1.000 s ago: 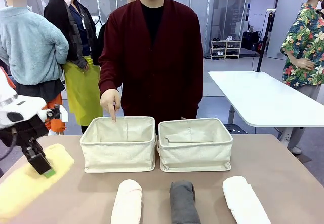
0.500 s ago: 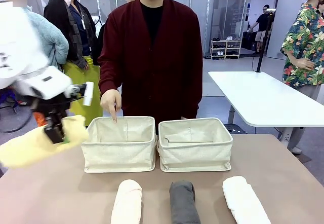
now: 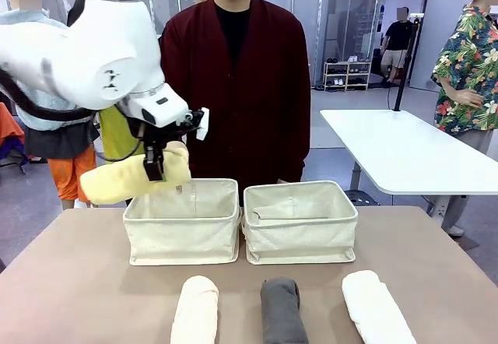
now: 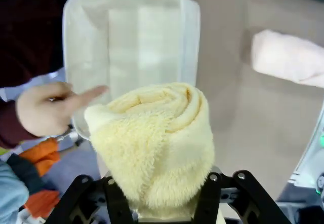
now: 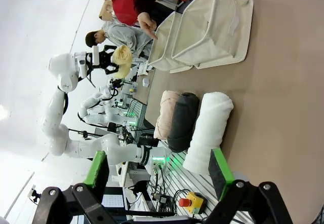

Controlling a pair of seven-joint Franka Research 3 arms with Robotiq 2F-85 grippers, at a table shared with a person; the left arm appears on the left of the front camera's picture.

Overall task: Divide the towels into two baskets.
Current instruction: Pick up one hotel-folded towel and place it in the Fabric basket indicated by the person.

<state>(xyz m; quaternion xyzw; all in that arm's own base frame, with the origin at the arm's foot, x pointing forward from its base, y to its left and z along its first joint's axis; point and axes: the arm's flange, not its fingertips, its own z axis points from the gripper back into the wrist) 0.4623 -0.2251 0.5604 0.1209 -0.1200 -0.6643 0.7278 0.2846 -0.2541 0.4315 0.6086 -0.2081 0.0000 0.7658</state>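
Pale yellow rolled terry towel (image 3: 117,182) hangs mid-left of front frame, over left rim of left cream canvas basket (image 3: 183,239), w/ left gripper (image 3: 154,171) clenched on it. Right cream canvas basket (image 3: 299,239) sits beside, center. 3 more along bottom edge: cream roll (image 3: 194,309), dark grey roll (image 3: 282,310), white roll (image 3: 376,305). Right gripper (image 5: 159,168) has fingers spread, empty.

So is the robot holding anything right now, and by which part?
The left gripper clamps the pale yellow towel near one end; the right gripper is open, empty.

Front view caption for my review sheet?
Left jaws hold the pale yellow towel above the left basket's far corner; three towels lie in front.
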